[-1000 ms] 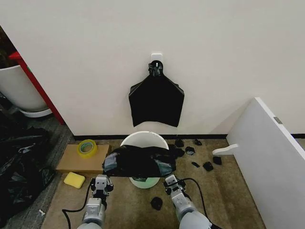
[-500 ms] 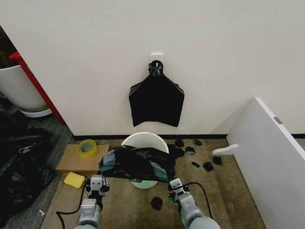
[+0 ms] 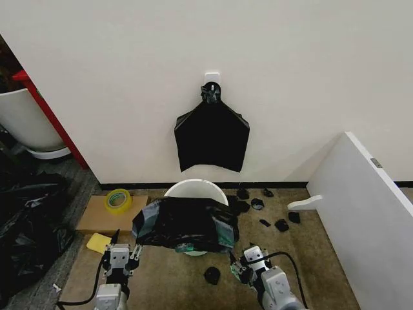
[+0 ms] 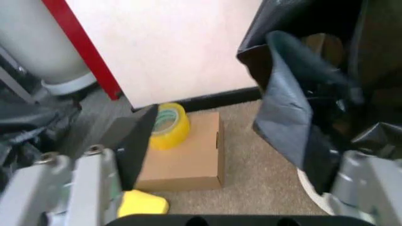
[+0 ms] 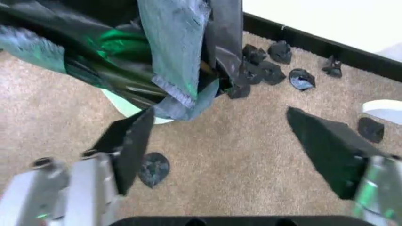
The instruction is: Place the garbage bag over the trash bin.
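The garbage bag [image 3: 187, 223] is glossy, black and crinkled. It lies draped over the front of the trash bin [image 3: 195, 188], a white bucket whose rear rim shows above the bag. My left gripper [image 3: 121, 252] hovers high over the carpet, to the front left of the bin, open and empty. In the left wrist view the bag [image 4: 295, 108] hangs ahead of the left gripper [image 4: 251, 155]. My right gripper [image 3: 247, 257] is open and empty at the bin's front right. The right wrist view has the bag [image 5: 157, 52] and the bin's pale green base [image 5: 125, 102] beyond the right gripper [image 5: 221, 115].
A flat black bag [image 3: 211, 137] hangs on a wall hook behind the bin. Black scraps [image 3: 281, 225] litter the carpet, one [image 3: 211, 275] between my arms. A tape roll [image 3: 118, 199], cardboard box [image 3: 106, 219] and yellow sponge [image 3: 100, 243] lie left. A white board [image 3: 368, 213] leans right.
Both grippers have drawn back toward me and apart from the bag. The bag has sagged lower over the bin's front.
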You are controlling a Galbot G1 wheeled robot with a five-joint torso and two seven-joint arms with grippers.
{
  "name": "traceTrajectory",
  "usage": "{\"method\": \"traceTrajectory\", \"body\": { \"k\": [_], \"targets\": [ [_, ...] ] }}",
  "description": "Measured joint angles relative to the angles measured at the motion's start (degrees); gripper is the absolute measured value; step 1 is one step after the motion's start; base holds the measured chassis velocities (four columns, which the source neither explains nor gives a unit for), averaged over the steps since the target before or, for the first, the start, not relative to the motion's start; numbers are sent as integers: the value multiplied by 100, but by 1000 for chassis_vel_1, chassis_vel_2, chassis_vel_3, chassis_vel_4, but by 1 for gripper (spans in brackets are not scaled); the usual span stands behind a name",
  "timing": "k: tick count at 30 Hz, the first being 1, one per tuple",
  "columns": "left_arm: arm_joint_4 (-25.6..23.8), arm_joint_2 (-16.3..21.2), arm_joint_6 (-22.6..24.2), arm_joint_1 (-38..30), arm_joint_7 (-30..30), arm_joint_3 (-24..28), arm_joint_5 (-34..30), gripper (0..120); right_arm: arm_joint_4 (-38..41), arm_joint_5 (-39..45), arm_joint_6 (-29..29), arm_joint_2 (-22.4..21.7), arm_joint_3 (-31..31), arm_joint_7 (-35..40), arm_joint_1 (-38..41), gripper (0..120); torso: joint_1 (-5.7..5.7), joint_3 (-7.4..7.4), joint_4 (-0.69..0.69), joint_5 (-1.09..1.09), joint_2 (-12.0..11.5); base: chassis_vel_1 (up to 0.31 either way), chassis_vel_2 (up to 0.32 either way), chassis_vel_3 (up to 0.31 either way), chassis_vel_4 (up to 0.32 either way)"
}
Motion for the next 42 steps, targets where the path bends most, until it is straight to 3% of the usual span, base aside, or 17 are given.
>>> {"method": "traceTrajectory", "body": {
  "k": [3, 6, 12, 15, 18, 21, 28, 30, 31, 35, 36, 42],
  "targets": [
    [-5, 9, -228, 191, 0, -24, 279, 93, 138, -12, 8, -23, 83, 14, -88, 95, 0, 0, 0, 0, 0, 0, 0, 0, 0],
    [50, 9, -412, 266, 26, -43, 383, 99, 196, -27, 77, -11, 146, 5, -101, 99, 0, 0, 0, 0, 0, 0, 0, 0, 0],
    [377, 42, -939, 253, 571, -104, 110, 100, 198, -44, 163, 105, 170, -42, -1, 100, 0, 0, 1, 0, 0, 0, 0, 0, 0],
    [951, 99, -1470, -39, 1547, -150, -418, 100, 103, -80, 184, 201, 93, -77, 62, 100, 0, 0, 0, 0, 0, 0, 0, 0, 0],
    [1290, 114, -1741, -285, 1988, -161, -667, 100, 56, -94, 202, 242, 50, -98, 92, 100, 0, 1, 1, -1, 0, 0, 0, 0, 0],
    [2071, 134, -2479, -906, 3129, -195, -1114, 100, -47, -107, 249, 309, -2, -149, 182, 100, 0, 1, -1, -2, 0, 0, 0, 0, 0],
    [2973, 193, -3089, -1505, 4719, -419, -1558, 100, -171, -105, 275, 356, -12, -180, 279, 100, 0, 1, 0, -1, 0, 0, 0, 0, 0],
    [3270, 199, -3365, -1668, 5553, -591, -1761, 100, -225, -99, 277, 389, -24, -195, 328, 100, 0, 1, 0, 0, 0, 0, 0, 0, 0],
    [3584, 196, -3603, -1861, 6474, -721, -1883, 100, -310, -98, 289, 434, -63, -214, 389, 100, 0, 1, 0, -1, 0, 0, 0, 0, 0],
    [4190, 158, -3951, -2269, 7987, -897, -2097, 100, -430, -98, 292, 513, -153, -228, 450, 100, 0, 1, 0, -1, 0, 0, 0, 0, 0],
    [4190, 158, -3951, -2269, 7987, -897, -2097, 100, -430, -98, 292, 513, -153, -228, 450, 100, 0, 1, 0, -1, 0, 0, 0, 0, 0],
    [4994, 87, -4186, -2699, 9411, -1006, -2372, 100, -485, -100, 292, 539, -210, -231, 472, 100, 0, 1, -1, -1, 0, 0, 0, 0, 0]
  ]
}}
